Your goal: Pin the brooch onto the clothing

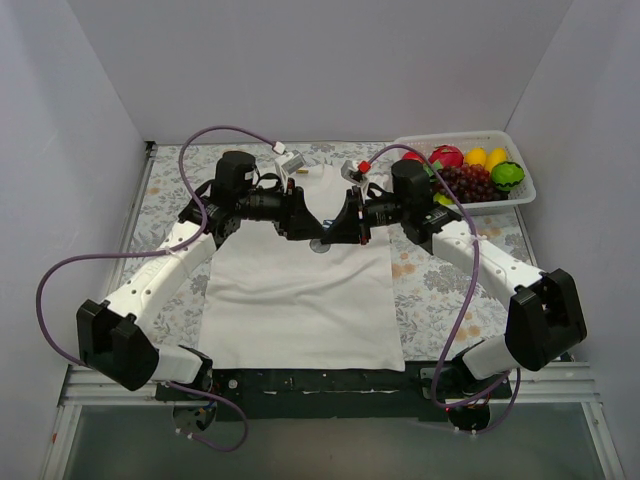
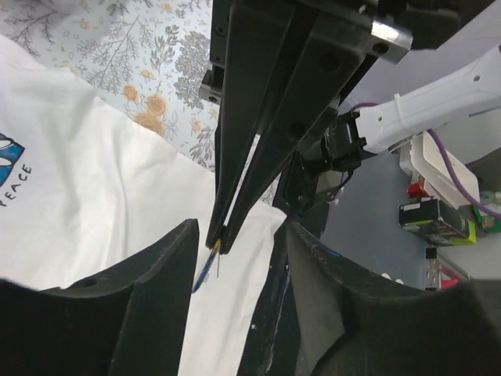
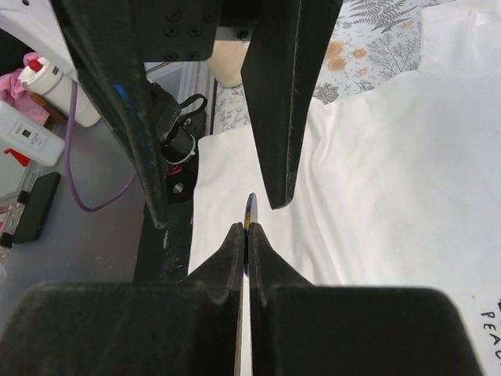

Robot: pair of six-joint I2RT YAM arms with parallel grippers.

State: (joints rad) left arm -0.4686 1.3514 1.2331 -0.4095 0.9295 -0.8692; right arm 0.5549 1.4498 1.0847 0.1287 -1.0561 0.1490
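The white T-shirt (image 1: 300,300) lies flat on the flowered table; it also shows in the left wrist view (image 2: 78,196) and the right wrist view (image 3: 391,196). Both grippers meet above its upper middle. My right gripper (image 1: 340,228) (image 3: 246,229) is shut on the brooch (image 3: 250,207), seen edge-on as a thin blue and yellow sliver. In the left wrist view the brooch (image 2: 205,268) hangs from the right gripper's tips with its thin pin beside it, above the cloth. My left gripper (image 1: 300,222) (image 2: 241,227) is open, its jaws wide on either side of the brooch without touching it.
A white basket (image 1: 512,140) of toy fruit stands at the back right. The shirt carries a small blue print with the word PEACE (image 2: 9,160). White walls close the left, back and right sides. The arm bases sit at the near edge.
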